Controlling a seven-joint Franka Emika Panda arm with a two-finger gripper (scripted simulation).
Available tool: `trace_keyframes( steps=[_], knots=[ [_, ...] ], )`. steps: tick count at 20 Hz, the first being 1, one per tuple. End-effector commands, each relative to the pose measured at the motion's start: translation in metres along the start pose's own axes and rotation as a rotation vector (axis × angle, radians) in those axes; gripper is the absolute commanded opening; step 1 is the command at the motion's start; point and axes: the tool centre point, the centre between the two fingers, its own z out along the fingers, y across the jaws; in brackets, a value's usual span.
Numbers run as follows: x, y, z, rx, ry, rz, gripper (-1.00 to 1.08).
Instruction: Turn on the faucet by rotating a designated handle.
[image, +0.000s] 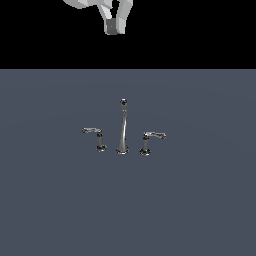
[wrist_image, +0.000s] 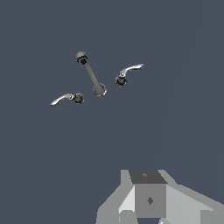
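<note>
So the big grey bench (image: 50, 200) is carrying the whole setup, and the faucet (image: 122, 130) is sitting well below the pincer (image: 114, 22), nowhere near it. It's a 3-piece chrome set: the tall slim spout (image: 122, 127) is standing upright in the middle, with 2 lever handles flanking it, probably so each one swings without bumping the spout.

The handle (image: 151, 139) I'm taking as the target is the one whose arm is jutting toward the exterior view's right; its mirrored twin (image: 95, 136) is pointing the other way.

The pincer is hanging high up, mostly cut off in the exterior view, touching nothing and holding nothing. Honestly can't tell how far apart the fingers are sitting. I'm guessing it's barely into the approach.
</note>
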Motion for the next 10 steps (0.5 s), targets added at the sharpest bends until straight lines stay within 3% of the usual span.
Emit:
trace_keyframes(
  steps=[1,10],
  knots=[
    [0.011,-0.006,0.015,0.001,0.002,0.068,-1.0],
    [0.054,-0.018,0.069,0.001,0.006,0.304,-1.0]
  ],
)
